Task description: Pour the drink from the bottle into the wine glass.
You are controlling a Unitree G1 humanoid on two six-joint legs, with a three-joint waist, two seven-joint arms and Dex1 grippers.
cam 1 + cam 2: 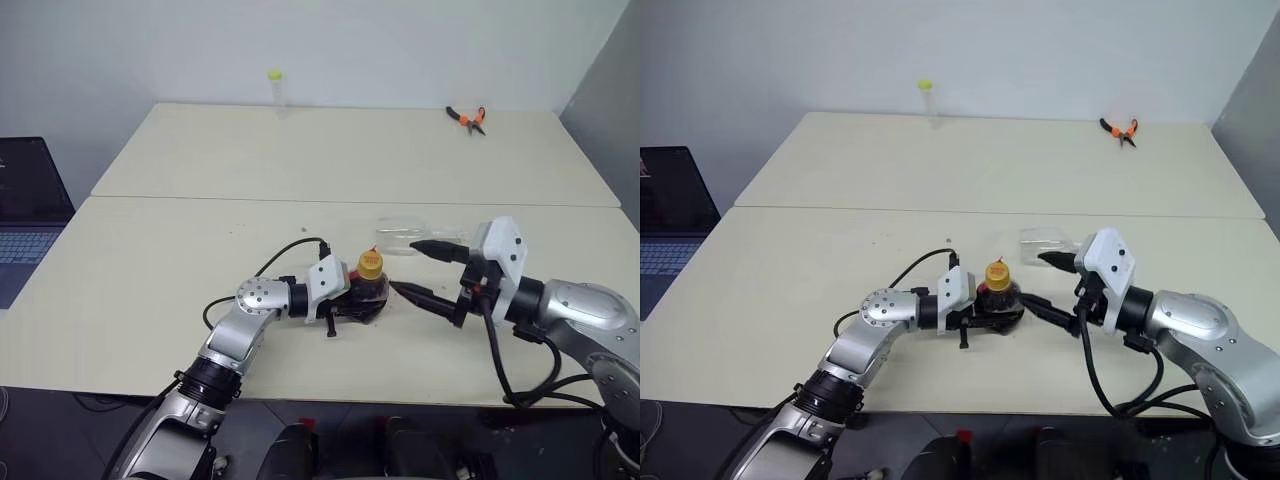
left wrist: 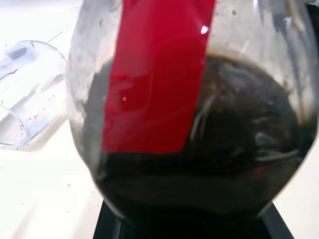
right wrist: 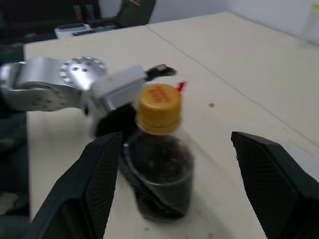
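We're at uncapping: left gripper (image 1: 985, 310) is clamped on the bottle (image 1: 368, 291), upright on the table (image 1: 150, 270), yellow cap (image 3: 158, 108) on, the drink (image 3: 162, 181) inside. Right gripper (image 1: 420, 269) sits just right of the bottle, jaws wide, holding nothing, pointing level at it. Next we close on the cap and twist. Wine glass (image 1: 402, 238) just behind the bottle, probably lying down.

Two cream tables (image 1: 200, 250) butt together. The capped bottle (image 1: 371, 281) stands near the front edge, the wine glass (image 1: 405, 237) apparently lying beside it. Orange-handled pliers (image 1: 467, 118) and a yellow-topped tube (image 1: 276, 90) sit at the far edge.
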